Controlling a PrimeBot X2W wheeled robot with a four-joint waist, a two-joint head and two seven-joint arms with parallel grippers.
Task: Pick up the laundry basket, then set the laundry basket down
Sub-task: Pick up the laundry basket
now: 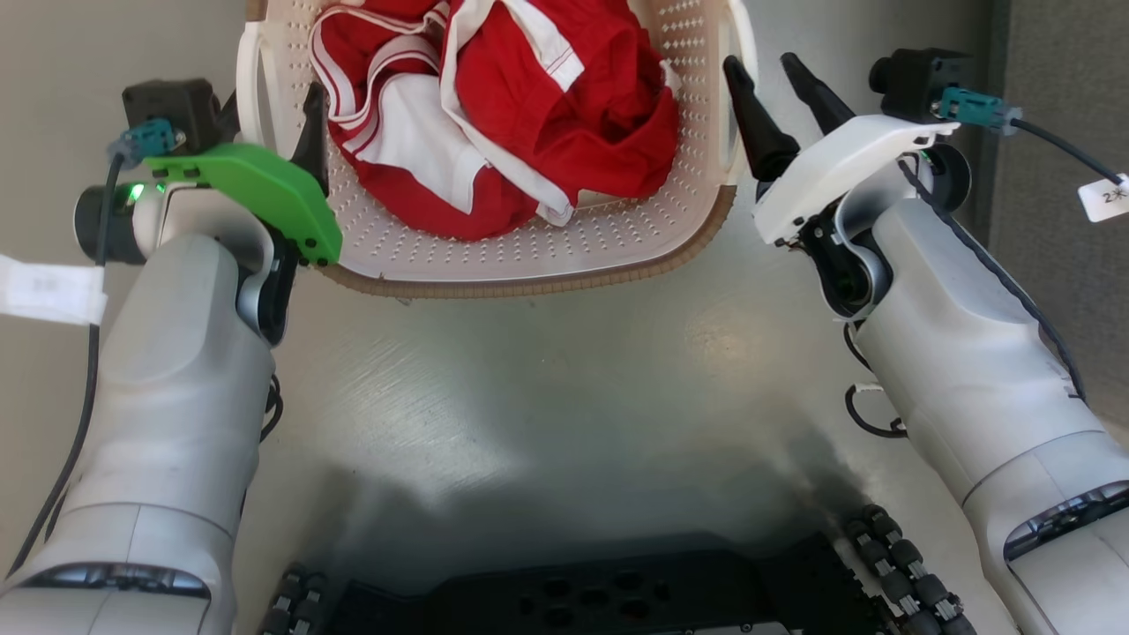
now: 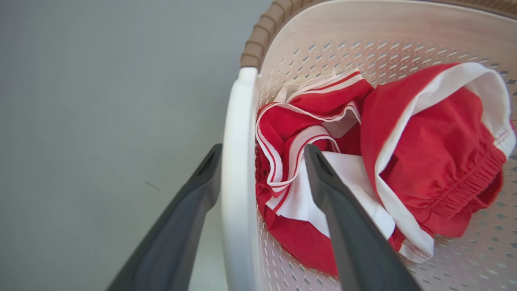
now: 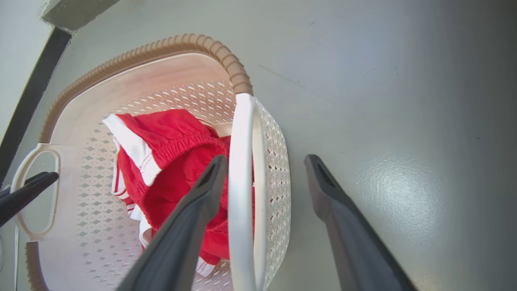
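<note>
The laundry basket point(image 1: 529, 256) stands on the grey floor at the top of the head view, cream with a brown woven rim, holding red and white clothes point(image 1: 529, 106). My left gripper point(image 1: 269, 115), under a green cover, is open and straddles the basket's left white handle point(image 1: 251, 79). In the left wrist view that handle point(image 2: 238, 161) runs between the fingers of the gripper point(image 2: 262, 147), one finger outside and one over the clothes point(image 2: 424, 141). My right gripper point(image 1: 763, 66) is open astride the right handle point(image 3: 242, 161), one finger inside the basket point(image 3: 161, 68) and one outside.
The robot's black base point(image 1: 573, 600) with its wheels fills the bottom of the head view. Glossy grey floor point(image 1: 547, 379) lies between the base and the basket. A darker wall panel point(image 1: 1058, 176) rises at the right. A dark strip point(image 3: 28, 89) runs beyond the basket.
</note>
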